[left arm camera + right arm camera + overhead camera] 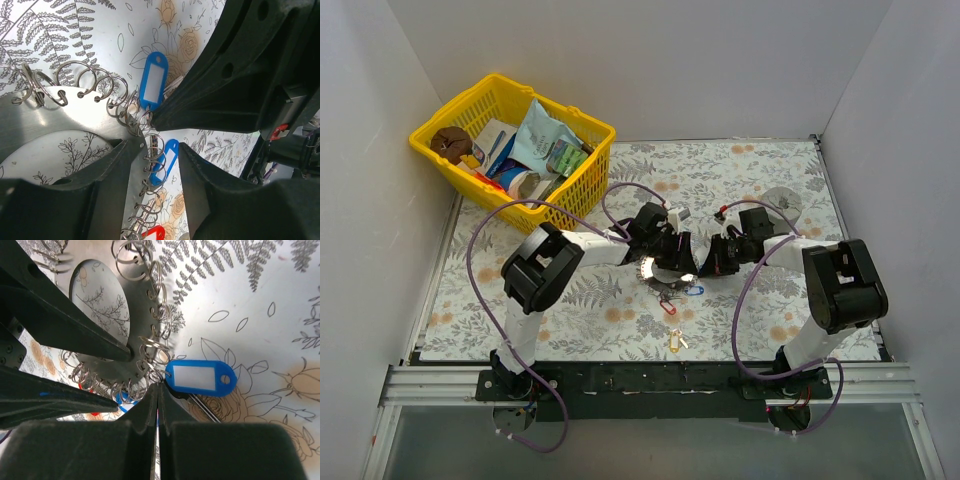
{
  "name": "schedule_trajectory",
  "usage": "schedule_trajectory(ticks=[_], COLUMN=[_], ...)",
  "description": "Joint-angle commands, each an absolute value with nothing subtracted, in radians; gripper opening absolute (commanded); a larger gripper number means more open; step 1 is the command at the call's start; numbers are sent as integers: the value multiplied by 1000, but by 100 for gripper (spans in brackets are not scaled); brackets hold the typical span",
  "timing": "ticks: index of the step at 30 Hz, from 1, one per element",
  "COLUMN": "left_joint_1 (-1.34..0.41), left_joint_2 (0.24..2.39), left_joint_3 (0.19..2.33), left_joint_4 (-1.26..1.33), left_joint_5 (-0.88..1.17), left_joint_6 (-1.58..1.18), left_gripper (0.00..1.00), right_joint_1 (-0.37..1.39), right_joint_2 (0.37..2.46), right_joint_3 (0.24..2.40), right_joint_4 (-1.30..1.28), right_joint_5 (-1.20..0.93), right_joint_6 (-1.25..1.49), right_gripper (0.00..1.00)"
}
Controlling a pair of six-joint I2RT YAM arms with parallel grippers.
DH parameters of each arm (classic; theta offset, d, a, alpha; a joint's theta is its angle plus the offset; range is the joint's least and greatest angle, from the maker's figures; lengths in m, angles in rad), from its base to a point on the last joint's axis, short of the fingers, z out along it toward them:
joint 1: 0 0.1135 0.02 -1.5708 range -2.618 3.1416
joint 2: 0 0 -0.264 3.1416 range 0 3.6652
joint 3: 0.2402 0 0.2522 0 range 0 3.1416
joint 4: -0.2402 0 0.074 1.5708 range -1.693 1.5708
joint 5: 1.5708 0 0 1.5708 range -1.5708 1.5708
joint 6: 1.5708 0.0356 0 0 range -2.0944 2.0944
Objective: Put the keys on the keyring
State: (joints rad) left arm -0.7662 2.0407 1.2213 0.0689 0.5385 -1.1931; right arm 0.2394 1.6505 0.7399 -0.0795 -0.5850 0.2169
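We judge the step in hand to be working the blue key [197, 377] onto one of the small split rings [152, 152] that crowd the rim of the keyring [60, 107].

The left jaws stand partly open across the keyring's flat band, one finger at the inner edge and the other at the toothed rim. They straddle it there without clamping it. The right jaws are fully closed, and their tips sit right at the ring end of the blue key. That key lies just ahead of them and touches the rim. We cannot tell whether the tips pinch its loop, its blade or nothing at all.

To do this well, we would make the left grip the anchor: firm and motionless, so the rim does not swing away. The right tips should move in small, slow strokes, feeding the key's eye along a single coil rather than pushing at the whole cluster. The neighbouring rings sit close enough to snag. The left fingers are just beside the right tips, so we should approach from the outer side of the rim.

The red key [668, 307] sits against the keyring's rim, and the yellow key [675, 342] lies on the surface [750, 180] behind both jaws, toward the arm bases and apart from the ring.
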Motion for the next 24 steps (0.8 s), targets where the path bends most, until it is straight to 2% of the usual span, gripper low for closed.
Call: schedule_trajectory(ticks=[1, 13, 19, 24], left_joint_1=[-773, -776, -776, -776], left_joint_2=[2051, 2094, 2106, 2114], left_joint_3=[1255, 1296, 1305, 1304], left_joint_4=[84, 83, 80, 78], left_joint_5=[526, 520, 506, 482], left_joint_6=[-1198, -1203, -1203, -1201], left_gripper=[41, 39, 29, 16], right_joint_1=[244, 244, 244, 242], right_joint_2=[1684, 1707, 1710, 1710], right_joint_3=[778, 793, 790, 787], right_joint_4=[-121, -129, -117, -112], right_joint_5=[-505, -515, -538, -554], right_joint_6=[209, 195, 193, 189], right_gripper=[1, 1, 1, 1])
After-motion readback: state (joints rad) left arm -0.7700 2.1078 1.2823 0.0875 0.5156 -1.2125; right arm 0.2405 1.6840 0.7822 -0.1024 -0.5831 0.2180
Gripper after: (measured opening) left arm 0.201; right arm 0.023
